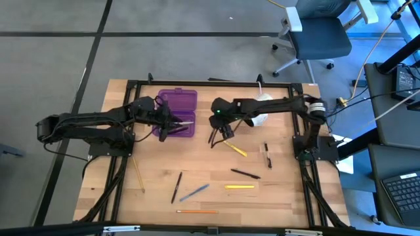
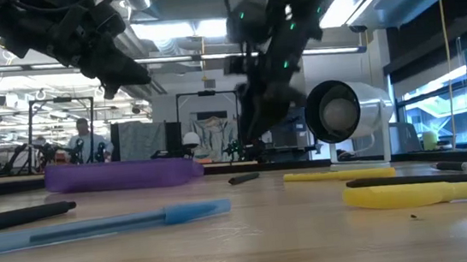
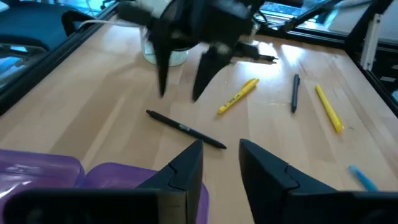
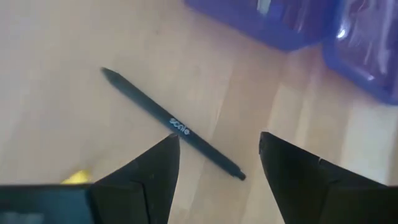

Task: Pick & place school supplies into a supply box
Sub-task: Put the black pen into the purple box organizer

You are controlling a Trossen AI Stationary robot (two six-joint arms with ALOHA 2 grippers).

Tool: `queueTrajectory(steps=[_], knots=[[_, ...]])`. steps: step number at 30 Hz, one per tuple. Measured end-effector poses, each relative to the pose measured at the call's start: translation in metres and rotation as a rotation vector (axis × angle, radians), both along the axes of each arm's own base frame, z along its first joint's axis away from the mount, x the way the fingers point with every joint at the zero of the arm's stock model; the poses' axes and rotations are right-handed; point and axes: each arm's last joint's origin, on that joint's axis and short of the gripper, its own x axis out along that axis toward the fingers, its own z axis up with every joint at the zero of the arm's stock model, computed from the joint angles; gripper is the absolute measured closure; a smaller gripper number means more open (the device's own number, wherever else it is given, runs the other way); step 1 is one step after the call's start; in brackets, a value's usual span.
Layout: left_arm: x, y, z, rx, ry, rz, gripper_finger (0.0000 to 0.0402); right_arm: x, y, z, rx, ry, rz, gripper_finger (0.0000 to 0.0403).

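Observation:
The supply box (image 1: 178,105), translucent purple, lies open at the table's far left. My left gripper (image 3: 221,165) hovers open over the box's near right part (image 3: 118,177), holding nothing. My right gripper (image 4: 219,163) is open and slants down above a black pen (image 4: 171,126) that lies flat on the wood just right of the box (image 4: 311,28). The fingers stand above the pen and do not touch it. In the left wrist view the right gripper (image 3: 180,78) hangs over the same pen (image 3: 186,129). A yellow pen (image 1: 235,149) lies just beyond it.
A white lamp (image 1: 260,108) stands at the far right of centre. Loose supplies lie across the near half: black pens (image 1: 268,156) (image 1: 245,173) (image 1: 176,187), a yellow marker (image 1: 239,187), a blue pen (image 1: 195,192), an orange pencil (image 1: 197,212) and a yellow pencil (image 1: 138,174).

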Motion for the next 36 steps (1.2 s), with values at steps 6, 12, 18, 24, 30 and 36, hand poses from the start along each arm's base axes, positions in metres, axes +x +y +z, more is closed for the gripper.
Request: queueTrajectory(steps=[6, 12, 18, 24, 30, 36], knots=[[0.000, 0.000, 0.000, 0.006, 0.005, -0.003, 0.0308, 0.005, -0.004, -0.027, 0.083, 0.046, 0.026, 0.0178], [-0.001, 0.000, -0.001, 0.027, 0.016, -0.014, 0.0306, 0.009, -0.003, -0.034, 0.120, 0.028, 0.084, 0.0178], [-0.001, 0.000, -0.001, 0.027, 0.016, -0.014, 0.0311, 0.011, -0.006, -0.038, 0.113, 0.015, 0.086, 0.0178], [-0.001, 0.000, -0.001, 0.027, 0.016, -0.014, 0.0308, 0.013, -0.007, -0.053, 0.115, 0.042, 0.091, 0.0178], [-0.001, 0.000, -0.001, 0.026, 0.016, -0.014, 0.0307, 0.015, -0.008, -0.059, 0.125, 0.050, 0.084, 0.0183], [-0.001, 0.000, -0.001, 0.026, 0.016, -0.014, 0.0310, 0.013, -0.007, -0.059, 0.138, 0.057, 0.066, 0.0239]])
